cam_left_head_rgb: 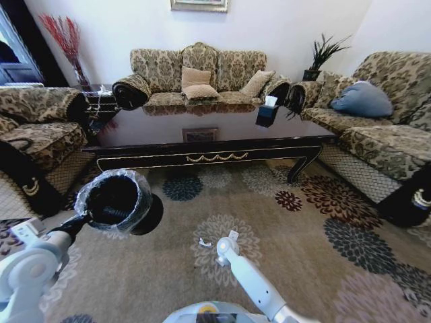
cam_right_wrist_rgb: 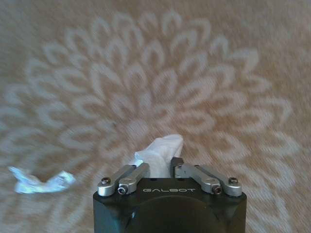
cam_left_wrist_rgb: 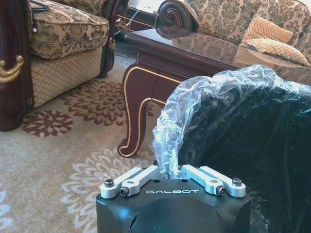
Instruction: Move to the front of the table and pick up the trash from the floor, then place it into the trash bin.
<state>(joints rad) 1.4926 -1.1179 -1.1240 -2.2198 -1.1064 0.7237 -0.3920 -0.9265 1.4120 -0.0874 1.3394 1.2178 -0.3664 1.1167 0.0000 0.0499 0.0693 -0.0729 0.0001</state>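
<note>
Right gripper (cam_right_wrist_rgb: 160, 170) around crumpled white paper (cam_right_wrist_rgb: 163, 154); left gripper (cam_left_wrist_rgb: 172, 174) on crinkly-lined bin (cam_left_wrist_rgb: 233, 141).

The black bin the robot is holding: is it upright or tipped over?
Upright: the trash bin, clamped by the left gripper, shows its lined opening facing up, above the floor.

A floral-patterned sofa (cam_left_head_rgb: 199, 77) faces the camera, a tan cushion (cam_left_head_rgb: 196, 82) on its middle seat. Just beside its right end stands a potted plant (cam_left_head_rgb: 322, 55); a blue pillow (cam_left_head_rgb: 361, 99) lies further right, dried red stems (cam_left_head_rgb: 64, 37) stand well left.
</note>
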